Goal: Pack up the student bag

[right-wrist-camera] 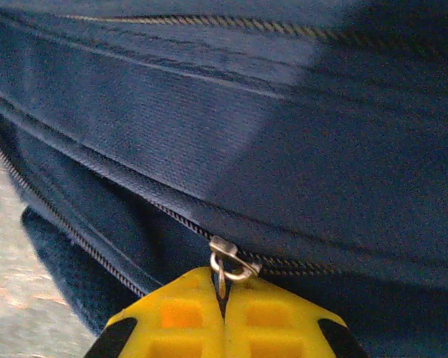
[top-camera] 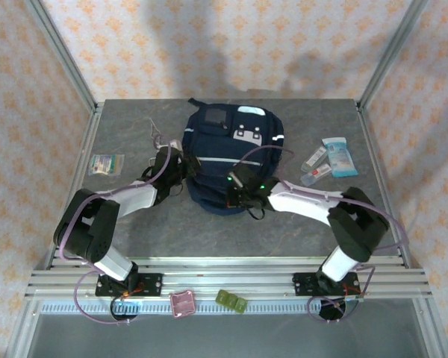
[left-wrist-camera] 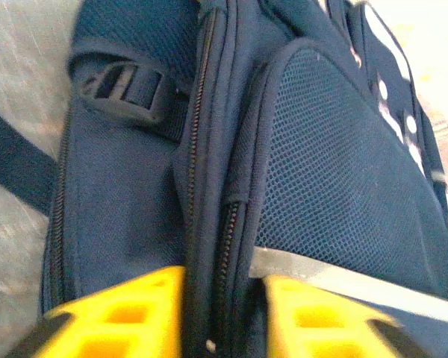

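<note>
The student bag [top-camera: 228,153], navy with thin grey stripes and a pale front patch, lies in the middle of the table. My left gripper [top-camera: 181,168] is at the bag's left side. In the left wrist view its yellow fingers [left-wrist-camera: 127,313] stand apart, and a zipper seam [left-wrist-camera: 228,246] of the student bag [left-wrist-camera: 336,171] runs down between them. My right gripper [top-camera: 239,192] is at the bag's near edge. In the right wrist view the right gripper [right-wrist-camera: 224,298] is shut on the metal zipper pull [right-wrist-camera: 222,277] hanging from the slider [right-wrist-camera: 225,247] on the student bag [right-wrist-camera: 284,134].
A teal packet [top-camera: 338,156] and two small tubes [top-camera: 313,158] lie right of the bag. A small packet [top-camera: 106,164] lies at the left. A pink tray [top-camera: 184,303] and a green piece [top-camera: 231,300] sit on the near rail. Frame posts stand at the table's corners.
</note>
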